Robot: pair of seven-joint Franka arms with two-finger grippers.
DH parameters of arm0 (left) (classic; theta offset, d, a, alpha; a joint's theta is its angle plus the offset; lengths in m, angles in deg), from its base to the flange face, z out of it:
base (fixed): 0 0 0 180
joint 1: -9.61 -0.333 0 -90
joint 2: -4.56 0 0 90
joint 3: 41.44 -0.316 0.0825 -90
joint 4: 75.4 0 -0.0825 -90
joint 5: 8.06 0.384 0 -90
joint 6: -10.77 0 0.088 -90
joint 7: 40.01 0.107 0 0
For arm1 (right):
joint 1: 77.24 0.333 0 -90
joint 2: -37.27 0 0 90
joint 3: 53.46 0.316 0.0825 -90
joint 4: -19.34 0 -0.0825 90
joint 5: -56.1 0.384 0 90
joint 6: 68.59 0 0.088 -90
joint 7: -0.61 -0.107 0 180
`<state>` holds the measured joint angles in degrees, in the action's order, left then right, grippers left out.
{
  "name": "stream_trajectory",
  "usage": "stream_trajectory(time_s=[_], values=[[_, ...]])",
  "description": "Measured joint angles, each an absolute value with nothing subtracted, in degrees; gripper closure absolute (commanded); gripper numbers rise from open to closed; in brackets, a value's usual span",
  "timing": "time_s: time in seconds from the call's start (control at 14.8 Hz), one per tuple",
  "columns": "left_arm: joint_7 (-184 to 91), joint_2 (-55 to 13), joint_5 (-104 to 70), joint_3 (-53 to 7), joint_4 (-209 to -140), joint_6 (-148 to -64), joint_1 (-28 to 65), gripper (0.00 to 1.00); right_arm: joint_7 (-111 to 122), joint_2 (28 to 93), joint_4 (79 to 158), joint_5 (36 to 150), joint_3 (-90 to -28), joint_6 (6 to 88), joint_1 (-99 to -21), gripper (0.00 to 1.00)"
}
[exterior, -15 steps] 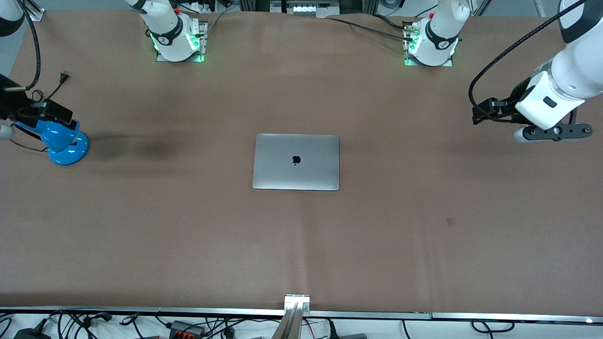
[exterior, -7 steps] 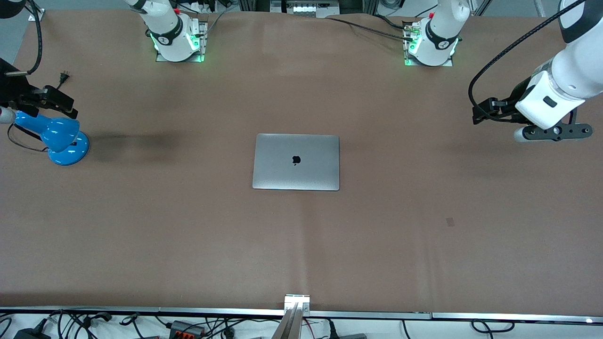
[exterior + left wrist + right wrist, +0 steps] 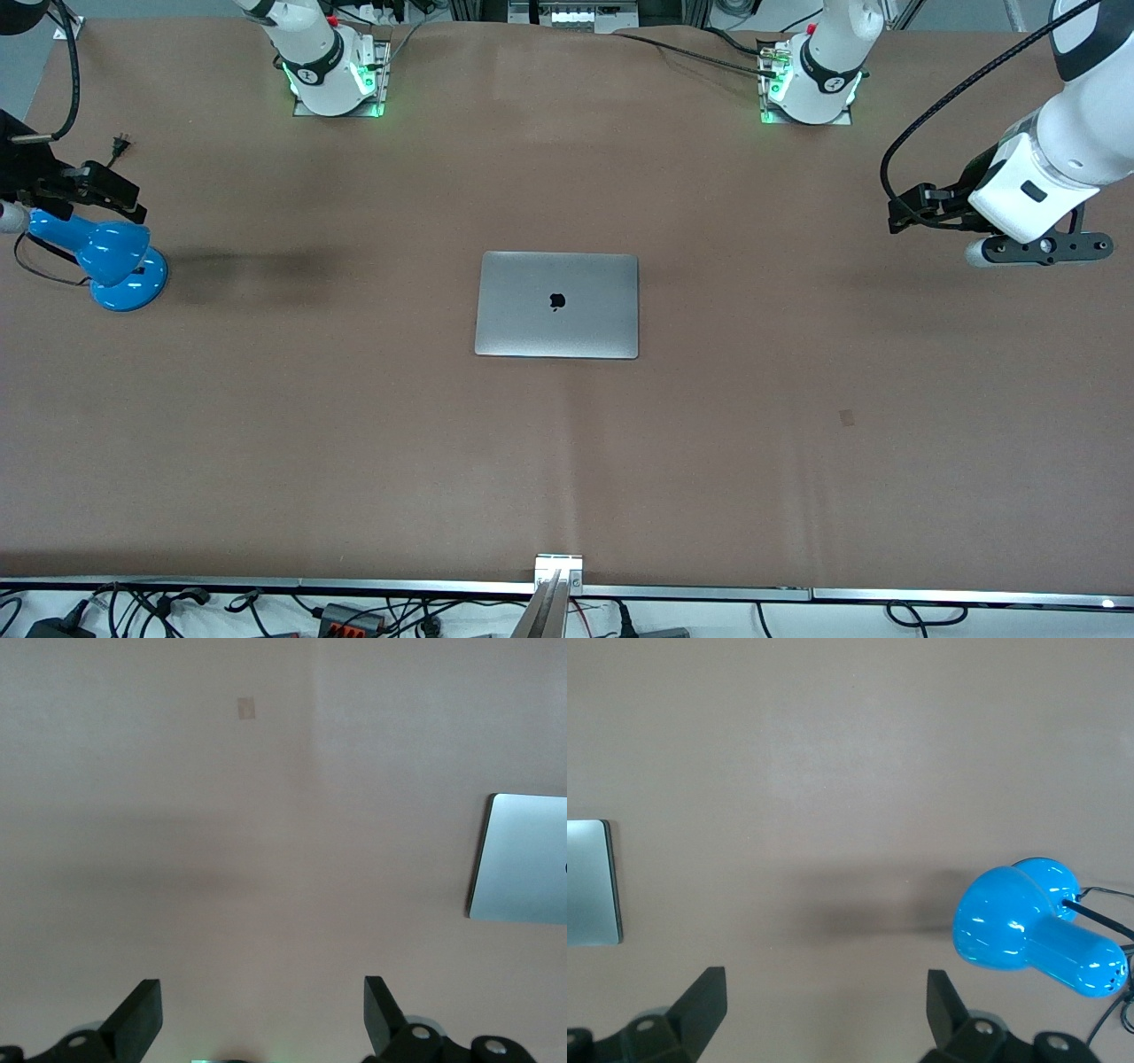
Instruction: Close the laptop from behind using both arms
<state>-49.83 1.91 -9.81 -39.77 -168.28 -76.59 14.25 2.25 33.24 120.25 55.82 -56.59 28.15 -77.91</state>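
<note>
We count one laptop, silver-grey, lid shut, one black apple logo on it. We count one blue desk lamp and one black plug. We count one brown bench and one small dark mark on it. We count two white robot arms, each with one black pincer: the left pincer and the right pincer, each with two fingers spread apart.
</note>
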Motion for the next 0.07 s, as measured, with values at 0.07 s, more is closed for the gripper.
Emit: stream_trajectory(time_s=[0.07], values=[[-49.8, 1.9, -9.8, -39.8, -168.3, -76.6, 14.2, 0.0, 2.3, 33.2, 120.3, 55.8, -56.6, 28.1, -77.9, 0.0]])
